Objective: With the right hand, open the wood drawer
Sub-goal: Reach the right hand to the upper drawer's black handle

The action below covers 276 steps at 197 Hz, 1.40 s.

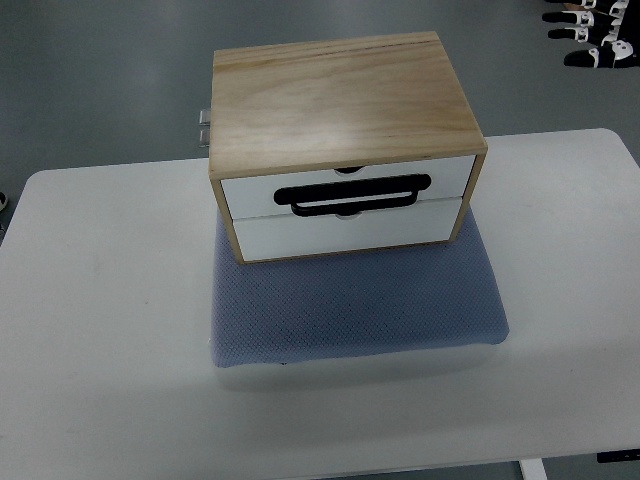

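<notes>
A wood drawer box stands on a blue-grey mat in the middle of the white table. It has two white drawer fronts, one above the other, and both sit flush and closed. A black bar handle runs across the upper front. My right hand shows only in the top right corner, black and white, fingers stretched out leftward and holding nothing, well away from the box. My left hand is out of view.
A small metal fitting sticks out midway along the box's left side. Grey floor lies beyond the table's far edge. The table's front edge runs along the bottom of the picture.
</notes>
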Available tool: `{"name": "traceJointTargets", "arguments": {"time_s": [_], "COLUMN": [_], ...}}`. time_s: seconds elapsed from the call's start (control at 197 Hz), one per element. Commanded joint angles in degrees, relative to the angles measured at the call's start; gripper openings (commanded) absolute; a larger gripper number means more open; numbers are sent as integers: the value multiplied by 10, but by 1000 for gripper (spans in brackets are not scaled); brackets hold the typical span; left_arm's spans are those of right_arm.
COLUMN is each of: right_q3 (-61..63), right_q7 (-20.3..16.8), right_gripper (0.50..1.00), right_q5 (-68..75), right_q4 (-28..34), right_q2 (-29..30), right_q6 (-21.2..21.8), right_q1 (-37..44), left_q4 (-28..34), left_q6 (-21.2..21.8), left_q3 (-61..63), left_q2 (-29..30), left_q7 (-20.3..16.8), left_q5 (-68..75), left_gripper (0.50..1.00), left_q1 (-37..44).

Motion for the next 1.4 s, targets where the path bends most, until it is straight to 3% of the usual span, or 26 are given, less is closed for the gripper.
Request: {"name": "traceJointTargets", "arguments": {"time_s": [0.0,0.208,0.365,0.633,0.973,1.145,1.394], "right_q3": [-27,-34,-34,-40,-85,-97,-100], "right_q7": [1,-2,-9,-51,-51,-51,-51], "right_gripper": [944,944,944,944,944,944,944], "right_q5": [-25,-117,-169,-241,-251,-251,-251], "right_q4": [63,199,242,230,135,94,92], "right_q2": [-22,-30,6,102,185,209,212], "right_q6": [13,8,1,-13,-14,-14,-14], "right_q1": [40,86,107,124,134,127,125], "left_q4": [-1,-1,0,-1,0,0,-1], "left_q6": [0,0,0,0,0,0,0], "left_q3": [0,0,0,0,0,0,0], "left_q2": [0,0,0,0,0,0,0], "left_q7": [0,0,0,0,0,0,0], "left_q5": [0,0,0,0,0,0,0], "left_gripper": [1000,1000,1000,1000,1000,1000,1000], "left_q1": [0,0,0,0,0,0,0]}}
